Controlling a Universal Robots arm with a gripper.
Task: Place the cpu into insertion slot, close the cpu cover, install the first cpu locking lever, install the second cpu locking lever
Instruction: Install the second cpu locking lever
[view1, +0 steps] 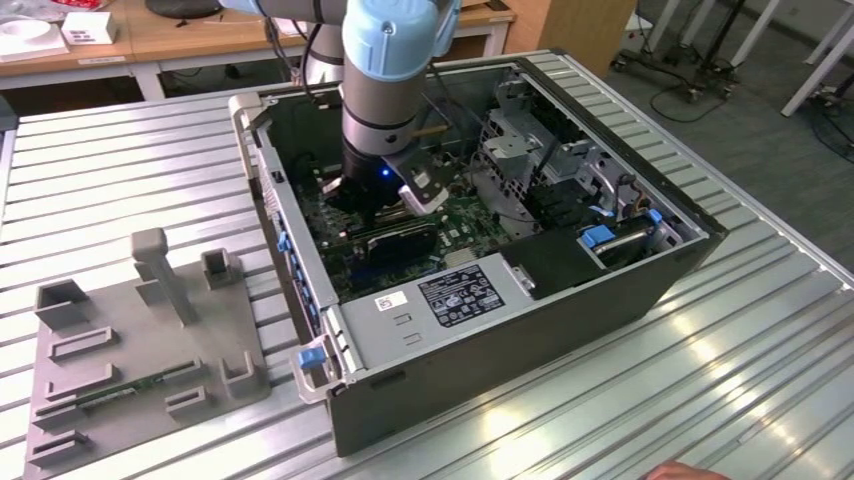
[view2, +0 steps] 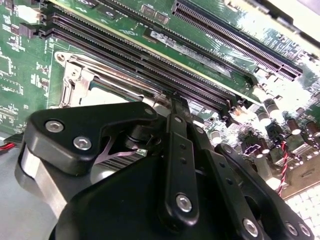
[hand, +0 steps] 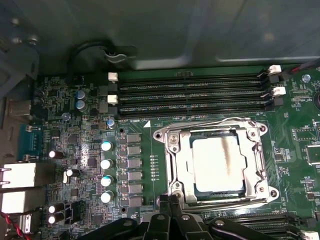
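In the first wrist view the cpu (hand: 218, 162), a square chip with a pale metal top, lies flat in its socket on the green motherboard. The cpu cover (hand: 181, 160), a metal frame, rests down around it. A thin wire locking lever (hand: 210, 123) runs along the socket edge beside the memory slots. My gripper (hand: 172, 200) is shut, its narrow tips touching or just above the opposite socket edge. The second wrist view shows the gripper (view2: 178, 105) with fingers together beside the cpu cover (view2: 75, 80). In the exterior view the gripper (view1: 387, 205) reaches down into the open computer case.
Black memory slots (hand: 190, 92) run beside the socket, and upright capacitors (hand: 106, 162) stand on another side. The case walls (view1: 287, 250) and power supply (view1: 454, 290) hem the arm in. A grey fixture (view1: 147, 340) lies on the slatted table. A hand (view1: 681, 470) shows at the table's edge.
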